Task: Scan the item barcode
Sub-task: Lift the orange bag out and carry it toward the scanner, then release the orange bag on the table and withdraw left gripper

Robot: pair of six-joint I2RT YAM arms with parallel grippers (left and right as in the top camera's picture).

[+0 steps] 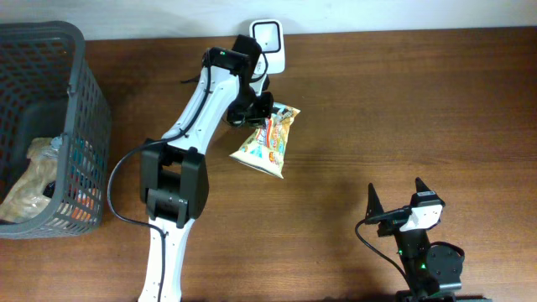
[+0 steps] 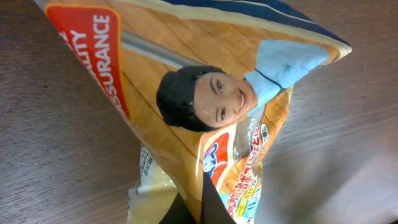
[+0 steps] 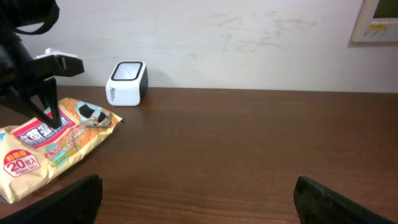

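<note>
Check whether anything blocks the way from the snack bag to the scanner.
Nothing visible does. The left tool is shut on the upper end of the snack bag, and only bare table lies between the bag and the scanner.

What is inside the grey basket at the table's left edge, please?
Crinkly wrapped packets lie in the basket; its mesh wall hides anything lower down.

Snack bag point(image 1: 267, 147) in left tool, just before scanner point(image 1: 270, 40); basket point(image 1: 88, 92) at far left, well apart.
</note>
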